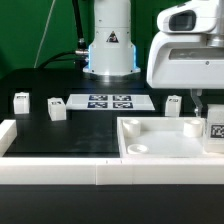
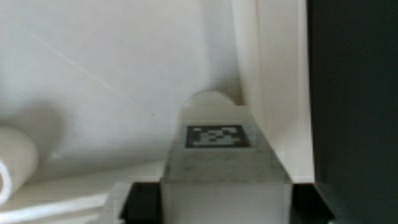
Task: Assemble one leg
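My gripper [image 1: 212,120] is at the exterior view's right, shut on a small white leg [image 1: 215,131] with a black-and-white tag. It holds the leg down at the near right corner of the big white square tray-like part [image 1: 150,150]. In the wrist view the leg [image 2: 217,150] sits between my two black fingers [image 2: 146,205], tag facing the camera, its far end close to the tray's raised wall [image 2: 267,60]. I cannot tell whether the leg touches the tray floor. My gripper [image 2: 221,203] is closed on the leg's sides.
Three more legs stand on the black table: two at the exterior view's left [image 1: 21,100] [image 1: 56,110], one by the tray [image 1: 173,104]. The marker board [image 1: 105,101] lies in the middle. A white border wall [image 1: 50,172] runs along the front. A round socket [image 2: 15,155] shows beside the leg.
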`<state>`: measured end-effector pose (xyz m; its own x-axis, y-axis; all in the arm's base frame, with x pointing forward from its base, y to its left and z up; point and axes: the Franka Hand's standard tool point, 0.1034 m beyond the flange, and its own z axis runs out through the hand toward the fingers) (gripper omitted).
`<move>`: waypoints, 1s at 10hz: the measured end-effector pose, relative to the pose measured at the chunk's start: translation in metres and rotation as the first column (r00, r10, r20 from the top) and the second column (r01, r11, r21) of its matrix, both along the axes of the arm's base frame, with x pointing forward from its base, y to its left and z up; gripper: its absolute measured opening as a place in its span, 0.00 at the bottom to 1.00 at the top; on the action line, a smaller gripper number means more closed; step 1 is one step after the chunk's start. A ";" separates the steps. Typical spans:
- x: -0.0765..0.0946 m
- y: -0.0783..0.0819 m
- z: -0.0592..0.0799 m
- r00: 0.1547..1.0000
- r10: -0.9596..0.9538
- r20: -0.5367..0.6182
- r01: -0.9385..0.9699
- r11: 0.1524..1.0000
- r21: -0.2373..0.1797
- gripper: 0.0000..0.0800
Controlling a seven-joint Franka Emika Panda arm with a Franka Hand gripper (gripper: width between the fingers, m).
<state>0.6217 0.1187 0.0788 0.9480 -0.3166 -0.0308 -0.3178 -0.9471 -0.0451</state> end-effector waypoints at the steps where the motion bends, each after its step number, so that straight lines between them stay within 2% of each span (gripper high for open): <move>1: 0.000 0.000 0.000 0.994 -0.109 -0.005 0.109 0.994 0.001 0.36; 3: 0.000 0.000 0.000 0.965 -0.262 -0.015 0.262 0.965 0.009 0.36; 4: 0.002 -0.001 -0.001 0.909 -0.415 -0.018 0.416 0.909 0.018 0.36; 7: 0.002 -0.001 -0.001 0.684 -0.728 -0.045 0.729 0.683 0.035 0.36; 10: 0.002 0.002 -0.001 0.429 -0.901 -0.069 0.904 0.427 0.031 0.36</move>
